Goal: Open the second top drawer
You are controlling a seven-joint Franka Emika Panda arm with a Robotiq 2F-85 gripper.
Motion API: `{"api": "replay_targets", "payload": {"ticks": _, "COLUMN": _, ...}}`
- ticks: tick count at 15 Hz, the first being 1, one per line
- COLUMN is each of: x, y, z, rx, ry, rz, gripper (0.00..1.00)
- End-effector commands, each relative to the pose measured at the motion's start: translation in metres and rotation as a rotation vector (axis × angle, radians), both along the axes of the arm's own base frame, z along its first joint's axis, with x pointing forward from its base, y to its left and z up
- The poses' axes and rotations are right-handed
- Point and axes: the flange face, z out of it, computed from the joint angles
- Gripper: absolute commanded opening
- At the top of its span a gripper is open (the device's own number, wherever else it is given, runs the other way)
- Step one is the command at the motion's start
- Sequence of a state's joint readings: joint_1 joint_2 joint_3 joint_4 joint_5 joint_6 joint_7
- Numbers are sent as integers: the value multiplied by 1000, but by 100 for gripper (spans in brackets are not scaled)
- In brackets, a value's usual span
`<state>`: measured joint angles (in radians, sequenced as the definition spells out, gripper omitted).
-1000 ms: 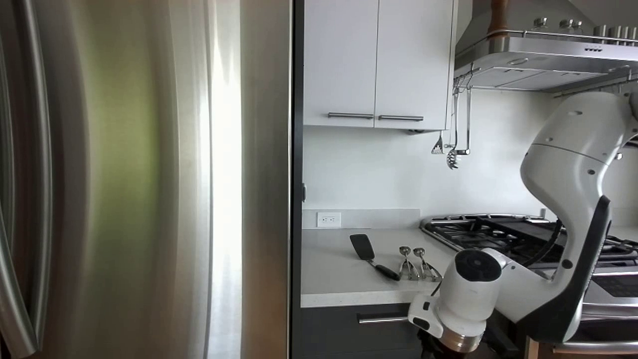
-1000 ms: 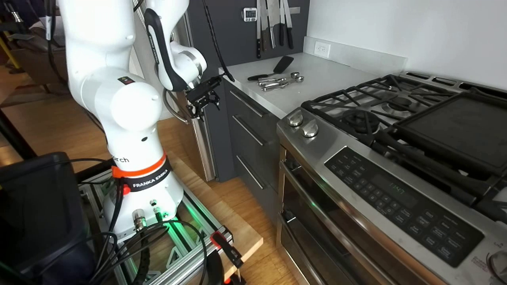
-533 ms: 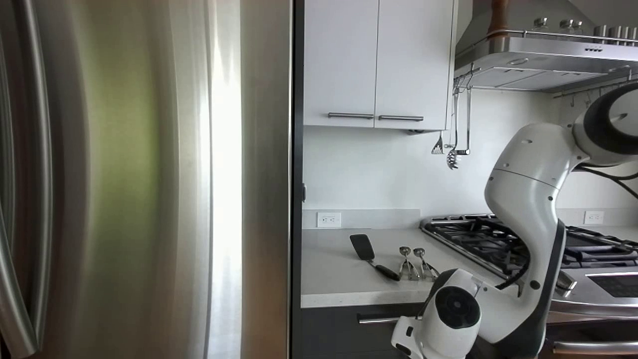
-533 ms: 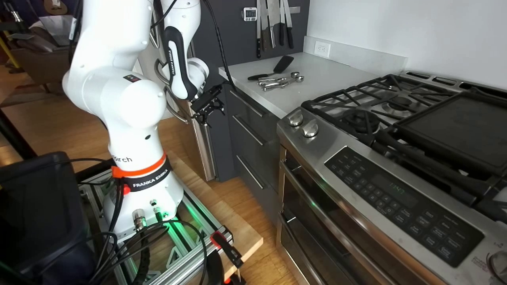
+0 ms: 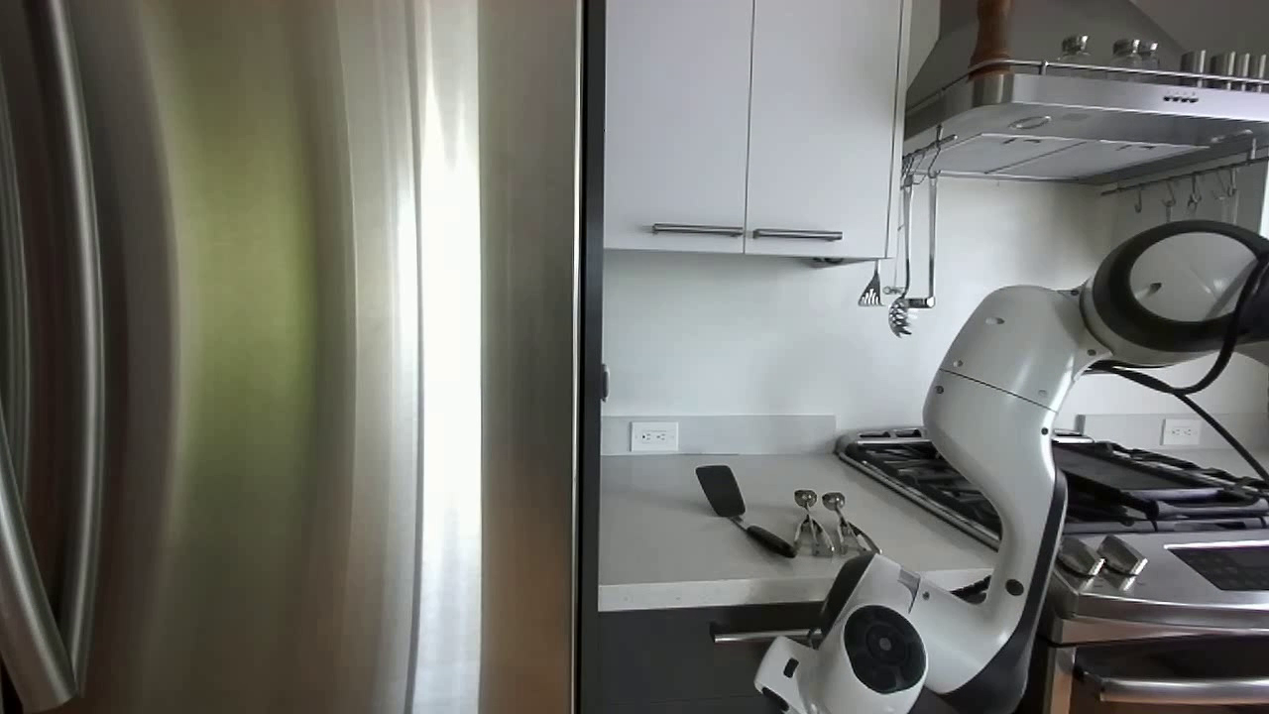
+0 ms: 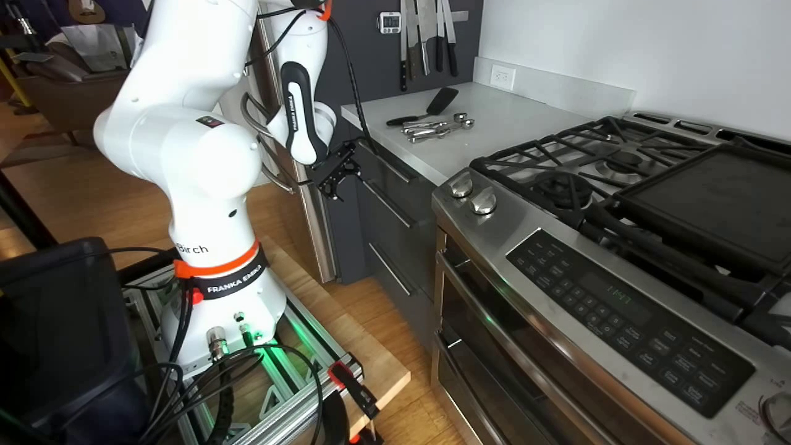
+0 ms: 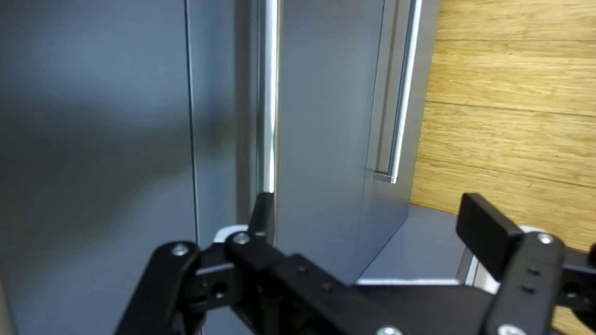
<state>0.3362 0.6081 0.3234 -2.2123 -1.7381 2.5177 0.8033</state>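
The black two-fingered gripper (image 7: 370,217) is standing wide, its two fingers well apart. In the wrist view one finger (image 7: 264,211) is overlapping the slim silver bar handle (image 7: 271,97) of the wide, flat, dark grey second top drawer (image 6: 392,232) — whether it is touching the metal cannot be told. The drawer is sitting flush, between the dark grey top drawer (image 5: 654,661) and the dark grey bottom drawer (image 7: 384,204), with the honey-coloured wooden floor (image 7: 507,83) showing beyond. In an exterior view the gripper is hanging tilted just beside these fronts, at the end of the white, jointed robot arm (image 6: 198,148).

Above the drawers, on the pale grey countertop (image 5: 644,535), a black flat-bladed spatula (image 5: 727,499) is lying near two silver scoops (image 6: 429,130) with squeeze handles. The black-grated stainless-steel range (image 6: 477,233) is standing directly beside the drawers, and the tall brushed-steel refrigerator (image 5: 297,347) is filling much of an exterior view. On the dark grey wall panel (image 6: 383,68), a small white digital timer (image 6: 390,23) is hanging near a row of steel-bladed knives (image 6: 426,25) — their handles are pointing down.
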Motion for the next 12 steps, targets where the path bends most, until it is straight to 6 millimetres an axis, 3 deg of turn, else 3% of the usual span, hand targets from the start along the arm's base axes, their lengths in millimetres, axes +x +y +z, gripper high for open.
{"api": "replay_targets", "payload": {"ticks": 1, "x": 13, "y": -3, "z": -16, "rx": 13, "ry": -52, "rz": -15, "gripper": 100}}
{"api": "replay_targets", "payload": {"ticks": 12, "x": 31, "y": -19, "z": -45, "rx": -20, "ry": -154, "rz": -14, "gripper": 97}}
